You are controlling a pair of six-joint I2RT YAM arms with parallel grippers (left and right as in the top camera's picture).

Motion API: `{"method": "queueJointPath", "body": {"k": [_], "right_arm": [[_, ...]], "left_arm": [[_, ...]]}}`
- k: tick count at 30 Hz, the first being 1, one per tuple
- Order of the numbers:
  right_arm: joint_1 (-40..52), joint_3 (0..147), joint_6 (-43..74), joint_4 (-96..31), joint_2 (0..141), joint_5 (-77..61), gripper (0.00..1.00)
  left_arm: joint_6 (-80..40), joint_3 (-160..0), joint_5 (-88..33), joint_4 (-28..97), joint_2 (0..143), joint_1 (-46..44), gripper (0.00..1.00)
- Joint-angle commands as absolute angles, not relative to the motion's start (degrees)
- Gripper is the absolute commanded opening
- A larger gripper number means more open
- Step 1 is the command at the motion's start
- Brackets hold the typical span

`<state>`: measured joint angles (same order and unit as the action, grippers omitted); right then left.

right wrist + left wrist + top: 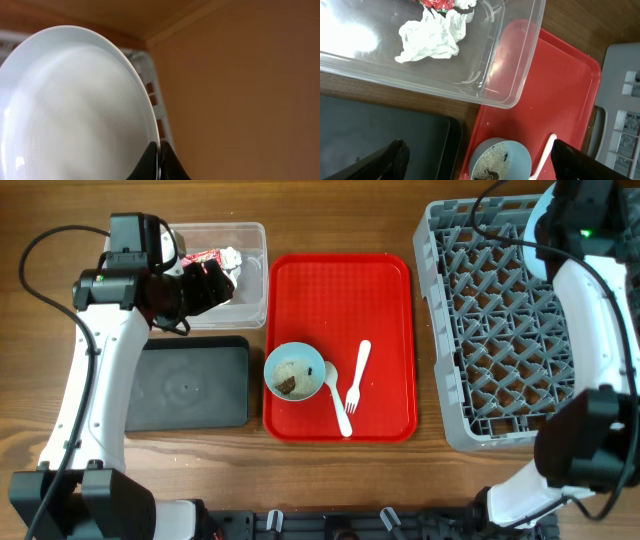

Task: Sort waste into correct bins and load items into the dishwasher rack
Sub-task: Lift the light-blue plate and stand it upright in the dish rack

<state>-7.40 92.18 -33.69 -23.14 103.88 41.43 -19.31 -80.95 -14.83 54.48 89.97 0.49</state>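
Note:
My left gripper (212,284) is open and empty above the clear tub (250,305). The tub holds the red wrapper (437,4) and the crumpled tissue (430,37). The light blue bowl (294,371) with rice grains and brown scraps sits on the red tray (385,290); it also shows in the left wrist view (516,159). The white spoon (338,395) and fork (357,375) lie beside it. My right gripper (159,162) is shut on the rim of the light blue plate (75,110), held over the far side of the grey rack (500,330). The green bowl and yellow cup are out of view.
The shallow black tray (190,385) lies in front of the clear tub, left of the red tray. The rack fills the right side of the table. The right arm (590,310) reaches over the rack's right edge.

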Motion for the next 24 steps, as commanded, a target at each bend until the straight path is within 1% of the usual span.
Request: {"method": "queueJointPath", "body": {"k": [1, 5, 9, 13, 15, 19, 20, 23, 24], "right_arm": [[-7.35, 92.14, -28.08, -23.57, 107.39, 46.52, 0.04], [-7.38, 92.14, -27.83, -20.97, 107.18, 50.48, 0.04], [-7.35, 92.14, -33.19, -17.34, 107.13, 50.76, 0.04], [-7.31, 92.14, -32.56, -22.63, 107.15, 40.47, 0.04], [-7.31, 92.14, -29.8, -25.43, 107.33, 35.53, 0.04], [-7.16, 92.14, -24.86, -27.79, 107.44, 33.67, 0.05], [-6.94, 92.14, -24.8, -28.1, 107.42, 33.52, 0.07], [-6.15, 92.14, -22.96, -28.16, 107.22, 33.54, 0.2], [-5.93, 92.14, -21.87, -28.12, 106.91, 33.61, 0.22]], "left_arm": [[-18.39, -81.1, -14.68, 54.52, 89.25, 0.6, 0.92], [-18.39, -81.1, -14.68, 54.5, 89.25, 0.6, 0.92], [-18.39, -81.1, -14.68, 54.48, 89.25, 0.6, 0.92], [-18.39, -81.1, -14.68, 54.46, 89.25, 0.6, 0.92], [-18.39, -81.1, -14.68, 54.46, 89.25, 0.6, 0.92], [-18.39, -81.1, -14.68, 54.46, 89.25, 0.6, 0.92], [-18.39, -81.1, -14.68, 54.46, 89.25, 0.6, 0.92], [-18.39, -81.1, -14.68, 54.46, 89.25, 0.6, 0.92], [-18.39, -81.1, -14.68, 54.46, 89.25, 0.6, 0.92]]}}
